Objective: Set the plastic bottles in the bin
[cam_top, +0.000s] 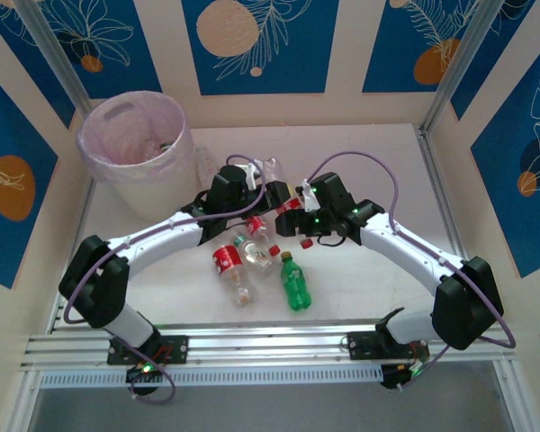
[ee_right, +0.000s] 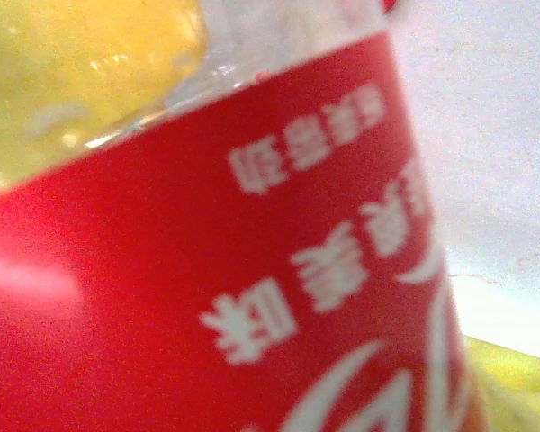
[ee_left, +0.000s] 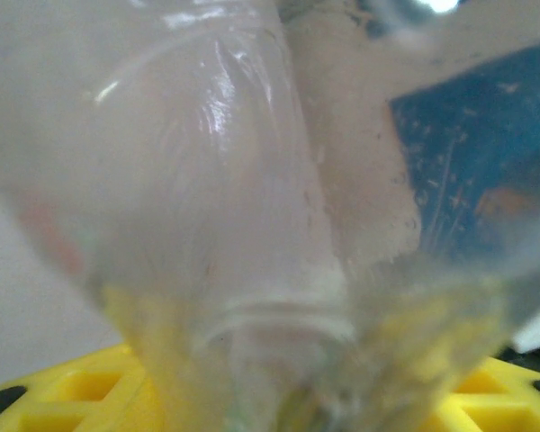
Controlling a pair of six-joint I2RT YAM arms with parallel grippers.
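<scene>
Clear bottle (ee_left: 243, 207): thin-walled and apparently empty, so I judge it light, springy and slick. It is best taken gently across the body. It lies between my left jaws, but I cannot tell whether they grip it or merely straddle it. Its red label (ee_right: 252, 297) sits hard against my right jaws, which are mostly open. The bottle is held above mid-bench (cam_top: 378, 153), with a green bottle (cam_top: 295, 286) nearer. The bin (cam_top: 117, 175) stands far left.
</scene>
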